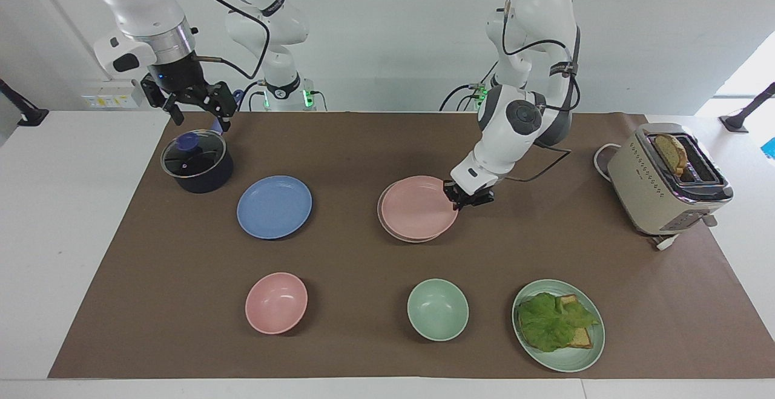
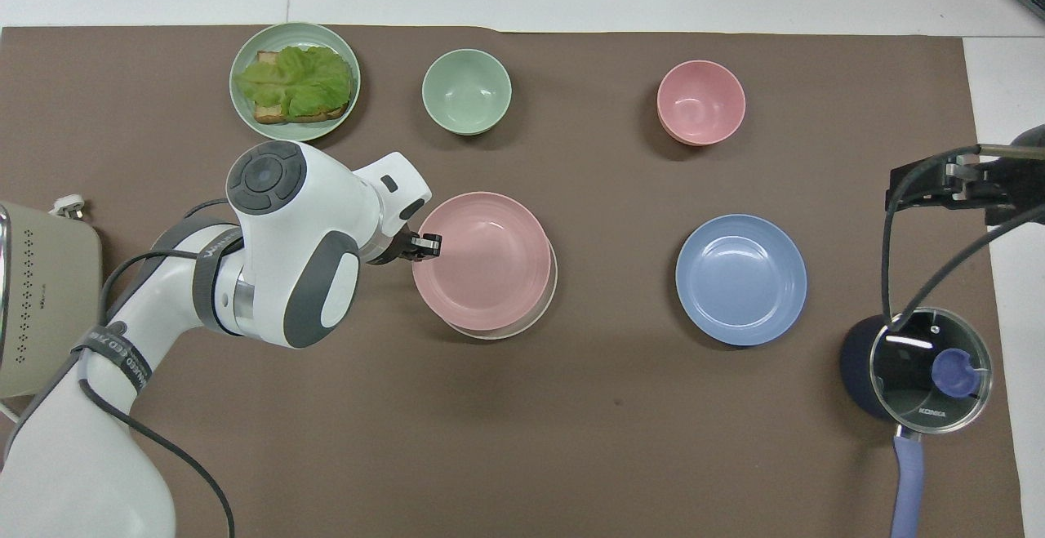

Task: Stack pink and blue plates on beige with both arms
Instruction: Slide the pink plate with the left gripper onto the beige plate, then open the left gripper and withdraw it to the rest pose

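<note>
Presently the left gripper (image 1: 465, 196) is pinching the rim of the matte pastel pink round plate (image 1: 418, 206), setting it down onto the cream-beige round plate (image 2: 540, 316); only a thin beige crescent is showing beneath, so the two are sitting nearly concentric. Gripping at the rim is keeping the fingers off the stack. The medium blue round plate (image 1: 274, 206) is lying flat on the brown mat, apart from the stack toward the right arm's end and unobstructed. The right gripper (image 1: 195, 103) is waiting wide open and empty above the dark lidded pot (image 1: 197, 162). Nothing is standing between the blue plate and the stack.
</note>
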Available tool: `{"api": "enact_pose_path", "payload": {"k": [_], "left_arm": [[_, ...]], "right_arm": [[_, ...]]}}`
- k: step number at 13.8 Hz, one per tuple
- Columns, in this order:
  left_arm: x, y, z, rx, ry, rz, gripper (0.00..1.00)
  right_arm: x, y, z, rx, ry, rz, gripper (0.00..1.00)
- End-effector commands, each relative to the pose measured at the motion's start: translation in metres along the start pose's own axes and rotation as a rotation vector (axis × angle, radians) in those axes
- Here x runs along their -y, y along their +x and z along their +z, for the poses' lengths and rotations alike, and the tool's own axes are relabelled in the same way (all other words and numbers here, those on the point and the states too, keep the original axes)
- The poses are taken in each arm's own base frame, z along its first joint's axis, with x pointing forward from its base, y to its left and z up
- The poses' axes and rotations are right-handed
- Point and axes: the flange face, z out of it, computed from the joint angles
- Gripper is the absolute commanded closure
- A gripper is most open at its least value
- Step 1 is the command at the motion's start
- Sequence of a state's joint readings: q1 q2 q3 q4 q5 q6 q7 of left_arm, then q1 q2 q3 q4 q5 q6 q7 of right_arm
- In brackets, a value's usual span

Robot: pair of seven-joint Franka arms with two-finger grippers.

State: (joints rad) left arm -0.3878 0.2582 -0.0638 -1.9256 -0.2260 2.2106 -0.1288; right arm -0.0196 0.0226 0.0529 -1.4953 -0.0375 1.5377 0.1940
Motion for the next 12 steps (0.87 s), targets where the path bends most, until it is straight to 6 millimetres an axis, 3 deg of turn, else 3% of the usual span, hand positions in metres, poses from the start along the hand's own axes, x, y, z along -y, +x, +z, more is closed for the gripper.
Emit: {"api": "enact_pose_path", "payload": {"k": [1,5,6,7,8,12], "left_arm": [[-0.0071,-0.0015,0.0009,-0.019,-0.009,-0.004,1.0],[-0.0125,-0.0037,0.0015,-0.014,-0.009,0.007,1.0],[-0.0116,-0.0034,0.0013,-0.015,-0.009,0.018,0.75],[-0.0108,-0.0031,0.0011,-0.015,-0.009,0.021,0.26],[-0.0108,-0.003,0.001,-0.017,-0.009,0.021,0.0],[-0.0053,-0.0002,-0.0021,-0.022,-0.009,0.012,0.0]], "right_arm": [[-0.0038,-0.0044,-0.0026,0.001,0.023,-0.01,0.0],[-0.0047,-0.0049,-0.0025,0.003,0.022,-0.01,0.0],[-0.0039,-0.0049,-0.0013,0.004,0.022,-0.011,0.0],[-0.0038,-0.0051,-0.0004,0.007,0.022,-0.011,0.0],[-0.0039,-0.0056,-0.0006,0.007,0.021,-0.011,0.0],[-0.0041,-0.0069,-0.0004,0.007,0.021,-0.014,0.0]]}}
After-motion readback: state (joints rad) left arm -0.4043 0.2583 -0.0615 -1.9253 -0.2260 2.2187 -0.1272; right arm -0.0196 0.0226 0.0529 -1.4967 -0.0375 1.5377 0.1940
